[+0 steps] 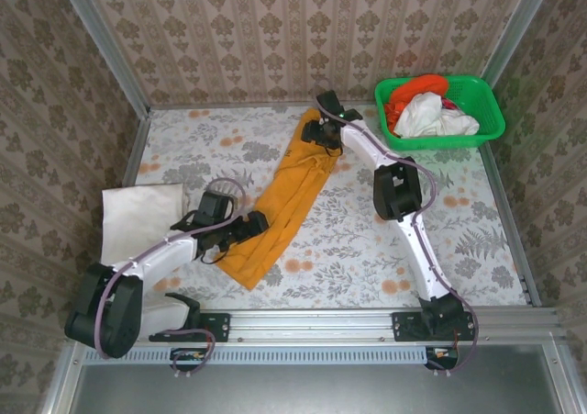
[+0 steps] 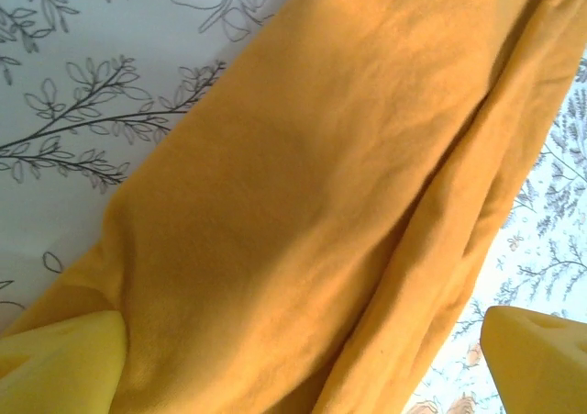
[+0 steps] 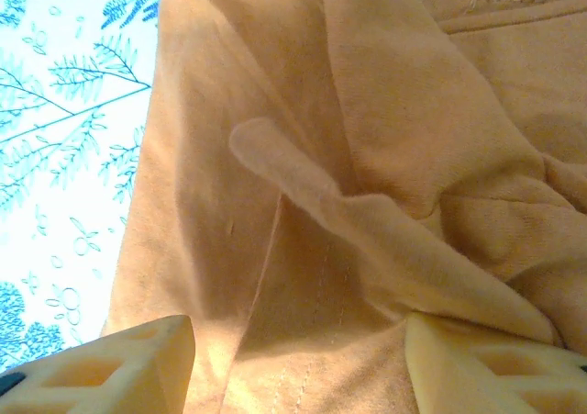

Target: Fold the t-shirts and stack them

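An amber-orange t-shirt (image 1: 292,194) lies on the table as a long narrow strip, running from the far middle down toward the near left. My left gripper (image 1: 257,223) hovers over its near end. In the left wrist view the left gripper (image 2: 303,341) is open, its yellow fingertips (image 2: 64,359) wide apart over the smooth amber-orange cloth (image 2: 293,175). My right gripper (image 1: 316,135) is at the shirt's far end. In the right wrist view the right gripper (image 3: 298,341) is open, with rumpled amber-orange fabric (image 3: 367,139) lying loose between its fingers (image 3: 477,368).
A folded white t-shirt (image 1: 138,217) lies at the left, beside my left arm. A green lattice basket (image 1: 491,125) stands at the far right with a red-orange shirt (image 1: 413,93) and a white shirt (image 1: 436,116) in it. Patterned walls close the table on three sides.
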Controlling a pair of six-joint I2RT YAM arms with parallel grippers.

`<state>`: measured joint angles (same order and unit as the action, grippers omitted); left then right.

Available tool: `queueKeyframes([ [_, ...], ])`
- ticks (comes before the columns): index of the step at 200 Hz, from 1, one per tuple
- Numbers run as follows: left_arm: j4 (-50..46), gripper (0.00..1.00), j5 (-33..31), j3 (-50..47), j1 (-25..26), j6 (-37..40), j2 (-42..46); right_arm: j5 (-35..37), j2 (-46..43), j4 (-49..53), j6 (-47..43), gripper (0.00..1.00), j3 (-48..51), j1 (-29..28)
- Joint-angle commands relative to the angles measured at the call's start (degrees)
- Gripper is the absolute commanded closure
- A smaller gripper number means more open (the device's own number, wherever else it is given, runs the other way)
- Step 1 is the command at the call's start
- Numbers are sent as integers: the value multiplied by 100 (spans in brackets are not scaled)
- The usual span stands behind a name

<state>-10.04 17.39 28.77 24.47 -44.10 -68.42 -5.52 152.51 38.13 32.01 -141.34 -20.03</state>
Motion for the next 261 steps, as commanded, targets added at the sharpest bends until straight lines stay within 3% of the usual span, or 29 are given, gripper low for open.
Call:
queueKeyframes([
  [1, -367, 0, -130, 312, 31, 229, 351, -362, -133, 172, -372, 33, -288, 68],
  [26, -446, 0, -237, 190, -64, 383, 584, -353, -834, -176, -600, 31, 307, 60],
  [67, -1414, 2, -435, 184, -109, 741, 716, -542, -2388, -1924, -315, 30, 3078, -89],
  [81, -1728, 6, -521, 187, -101, 824, 684, -503, -2607, -2133, -152, 36, 3636, -138],
  [115, -1585, 21, 19, 50, 41, 754, 313, -582, -2661, -2399, 204, 50, 4264, -190],
  [167, -1223, 39, 548, -67, 622, 744, -56, -389, -1982, -2053, 353, 58, 3848, -212],
  [204, -601, 38, 1416, 112, 1053, 792, -638, -437, -1192, -1643, 409, 59, 2897, -225],
  [261, -496, 33, 1900, 1341, 1742, 1443, -1859, -564, -109, -955, 429, 60, 1110, -248],
])
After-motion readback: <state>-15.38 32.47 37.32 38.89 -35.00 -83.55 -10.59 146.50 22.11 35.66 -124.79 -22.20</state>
